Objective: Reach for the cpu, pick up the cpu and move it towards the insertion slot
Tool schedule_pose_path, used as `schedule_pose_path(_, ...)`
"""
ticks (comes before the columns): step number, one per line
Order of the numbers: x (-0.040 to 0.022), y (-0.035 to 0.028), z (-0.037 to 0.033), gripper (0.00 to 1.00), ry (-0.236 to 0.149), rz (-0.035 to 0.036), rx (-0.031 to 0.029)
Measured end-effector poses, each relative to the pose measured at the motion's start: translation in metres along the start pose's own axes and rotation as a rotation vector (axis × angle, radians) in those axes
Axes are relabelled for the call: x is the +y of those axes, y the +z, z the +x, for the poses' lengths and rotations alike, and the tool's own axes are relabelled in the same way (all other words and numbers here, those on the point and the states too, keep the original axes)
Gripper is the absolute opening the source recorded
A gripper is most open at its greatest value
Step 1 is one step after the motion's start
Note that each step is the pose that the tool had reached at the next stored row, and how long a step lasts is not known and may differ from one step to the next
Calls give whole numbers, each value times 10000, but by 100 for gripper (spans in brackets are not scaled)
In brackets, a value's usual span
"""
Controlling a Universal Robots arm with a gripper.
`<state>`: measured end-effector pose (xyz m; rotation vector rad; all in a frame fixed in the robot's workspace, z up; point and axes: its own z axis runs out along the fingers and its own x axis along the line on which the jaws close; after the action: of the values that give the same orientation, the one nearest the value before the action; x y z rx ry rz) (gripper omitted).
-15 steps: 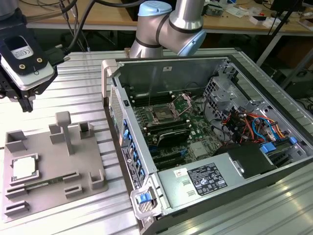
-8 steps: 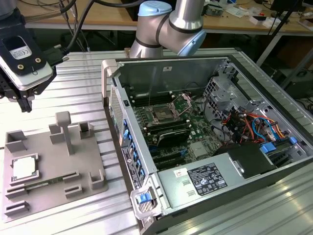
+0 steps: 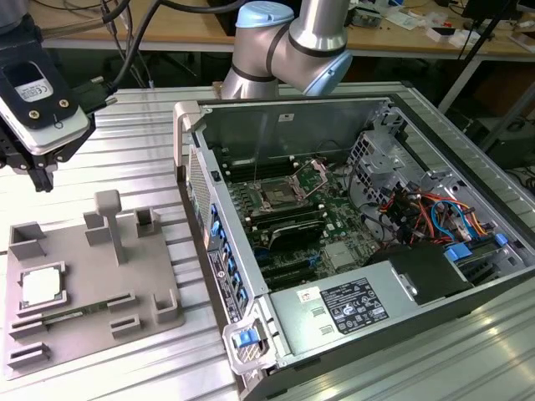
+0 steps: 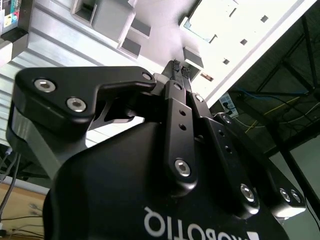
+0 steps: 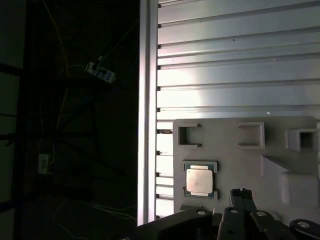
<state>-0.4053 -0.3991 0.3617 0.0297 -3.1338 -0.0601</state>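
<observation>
You have open air straight above the thin, pale silvery square cpu (image 3: 40,288) in its recess on the grey plastic fixture plate (image 3: 92,267). The tall grey T-shaped post (image 3: 109,221) stands toward the exterior view's left. Beyond the grey sheet-metal case wall (image 3: 194,180), the dark metal-framed insertion slot (image 3: 276,199) is open from above, with a raised hinged frame (image 3: 320,171) just beside it.
</observation>
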Motion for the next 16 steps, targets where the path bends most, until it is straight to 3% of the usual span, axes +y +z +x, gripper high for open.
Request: schedule_pose_path(16,0,5,24,11,5,-1,120)
